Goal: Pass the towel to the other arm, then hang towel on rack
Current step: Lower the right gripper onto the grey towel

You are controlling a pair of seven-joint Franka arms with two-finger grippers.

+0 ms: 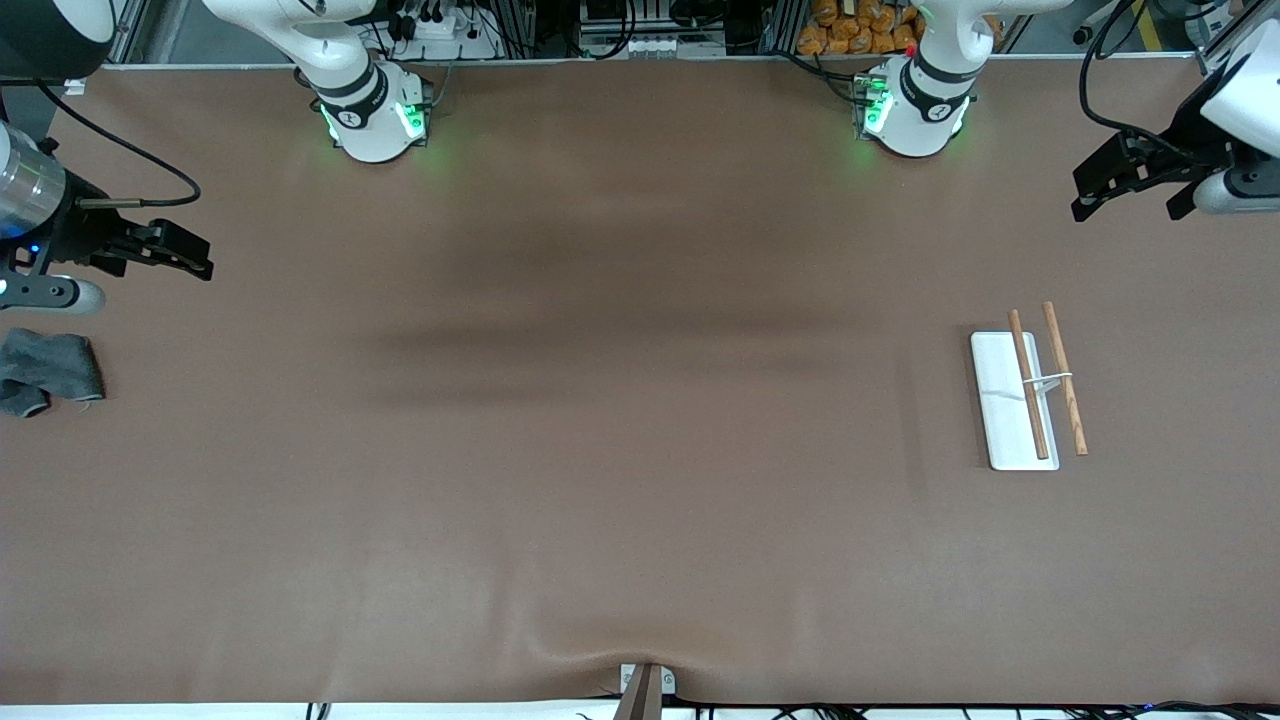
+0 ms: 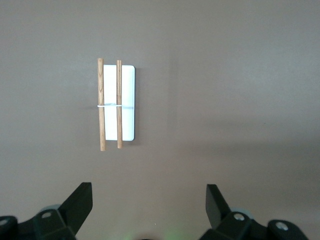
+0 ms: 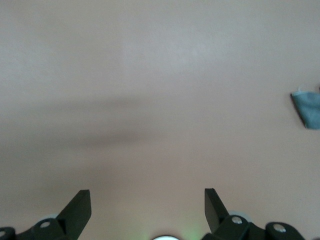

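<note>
The dark grey towel point(image 1: 45, 372) lies crumpled on the table at the right arm's end; a corner of it shows in the right wrist view point(image 3: 307, 108). The rack point(image 1: 1030, 395), a white base with two wooden rods, lies at the left arm's end and shows in the left wrist view point(image 2: 116, 103). My right gripper point(image 1: 190, 260) is open and empty, up in the air over bare table beside the towel. My left gripper point(image 1: 1090, 200) is open and empty, up in the air over bare table between the rack and the arms' bases.
The brown table mat point(image 1: 620, 420) stretches between towel and rack. The arm bases point(image 1: 375, 115) point(image 1: 915, 110) stand along the edge farthest from the front camera. A small bracket point(image 1: 645, 685) sits at the nearest edge.
</note>
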